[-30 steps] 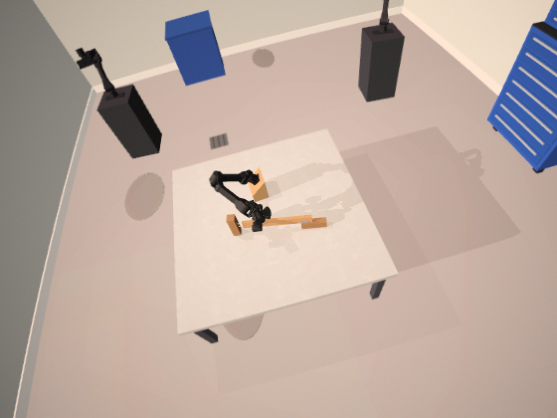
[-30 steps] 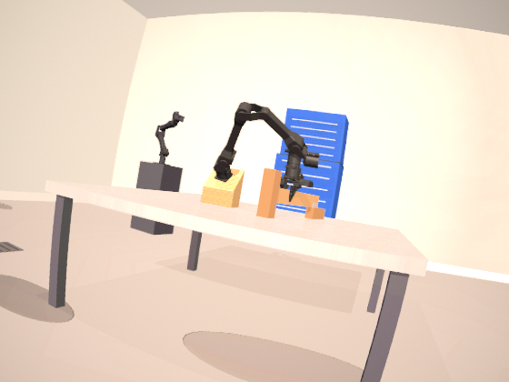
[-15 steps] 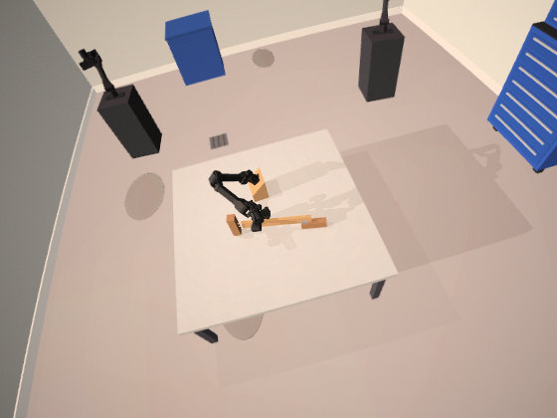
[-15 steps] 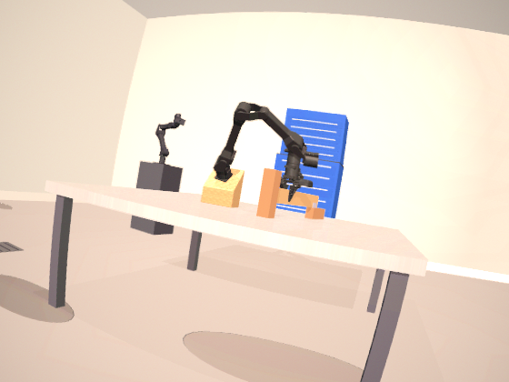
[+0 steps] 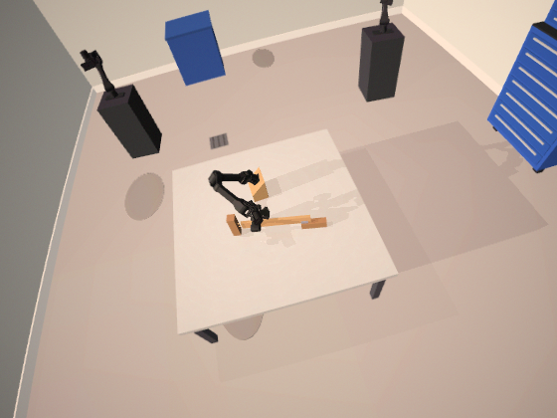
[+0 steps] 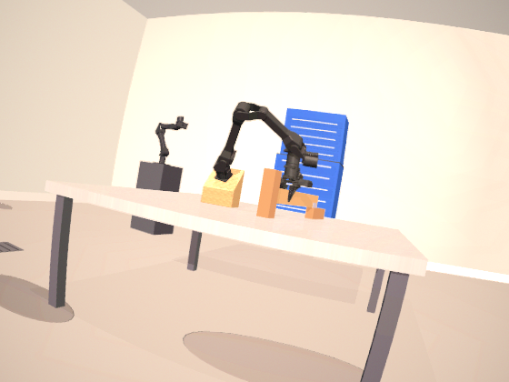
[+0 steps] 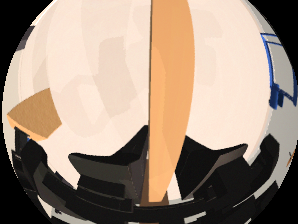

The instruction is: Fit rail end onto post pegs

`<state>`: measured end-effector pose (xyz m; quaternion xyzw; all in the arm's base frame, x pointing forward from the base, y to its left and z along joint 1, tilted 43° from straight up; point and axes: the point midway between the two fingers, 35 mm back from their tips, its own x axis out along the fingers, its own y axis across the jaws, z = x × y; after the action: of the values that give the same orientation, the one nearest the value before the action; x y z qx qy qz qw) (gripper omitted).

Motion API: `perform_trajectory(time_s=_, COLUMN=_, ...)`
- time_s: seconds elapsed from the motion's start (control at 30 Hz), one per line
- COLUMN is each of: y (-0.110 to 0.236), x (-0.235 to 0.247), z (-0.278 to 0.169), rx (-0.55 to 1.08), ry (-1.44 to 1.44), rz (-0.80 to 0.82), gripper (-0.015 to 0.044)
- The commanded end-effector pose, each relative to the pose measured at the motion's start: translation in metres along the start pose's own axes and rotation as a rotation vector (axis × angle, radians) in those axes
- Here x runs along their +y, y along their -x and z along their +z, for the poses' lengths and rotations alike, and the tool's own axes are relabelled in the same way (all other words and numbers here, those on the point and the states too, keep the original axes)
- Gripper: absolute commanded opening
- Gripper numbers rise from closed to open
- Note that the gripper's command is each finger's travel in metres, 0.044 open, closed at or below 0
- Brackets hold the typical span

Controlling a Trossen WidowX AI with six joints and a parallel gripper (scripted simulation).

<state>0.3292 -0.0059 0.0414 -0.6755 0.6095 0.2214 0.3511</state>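
At frame centre the white table stands on beige floor between two black pedestals, the gripper clamped on the rail.

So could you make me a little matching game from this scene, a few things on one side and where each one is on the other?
Things:
1. rail
2. post
3. footboard block
4. blue drawer cabinet

Places:
a. on the floor by the wall
b. upright on the table, at the rail's near end
c. under the rail's far end
d. clamped in the hand

Pairs: 1-d, 2-b, 3-c, 4-a
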Motion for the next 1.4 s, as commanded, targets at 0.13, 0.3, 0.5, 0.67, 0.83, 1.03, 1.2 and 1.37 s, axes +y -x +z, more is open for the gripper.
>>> perform_trajectory(time_s=0.13, y=0.002, x=-0.001, z=-0.004, rx=-0.002, ry=0.001, rz=-0.007, gripper=0.0)
perform_trajectory(time_s=0.3, y=0.003, x=-0.001, z=-0.005, rx=-0.002, ry=0.001, rz=-0.007, gripper=0.0)
perform_trajectory(time_s=0.5, y=0.003, x=-0.001, z=-0.007, rx=-0.002, ry=0.001, rz=-0.007, gripper=0.0)
perform_trajectory(time_s=0.67, y=0.003, x=-0.001, z=-0.008, rx=-0.002, ry=0.001, rz=-0.007, gripper=0.0)
perform_trajectory(time_s=0.83, y=0.003, x=-0.001, z=-0.01, rx=-0.002, ry=0.001, rz=-0.007, gripper=0.0)
perform_trajectory(time_s=1.03, y=0.003, x=-0.001, z=-0.012, rx=-0.002, ry=0.001, rz=-0.007, gripper=0.0)
perform_trajectory(time_s=1.2, y=0.002, x=-0.001, z=-0.013, rx=-0.001, ry=0.001, rz=-0.007, gripper=0.0)
perform_trajectory(time_s=1.37, y=0.002, x=-0.001, z=-0.015, rx=-0.001, ry=0.001, rz=-0.007, gripper=0.0)
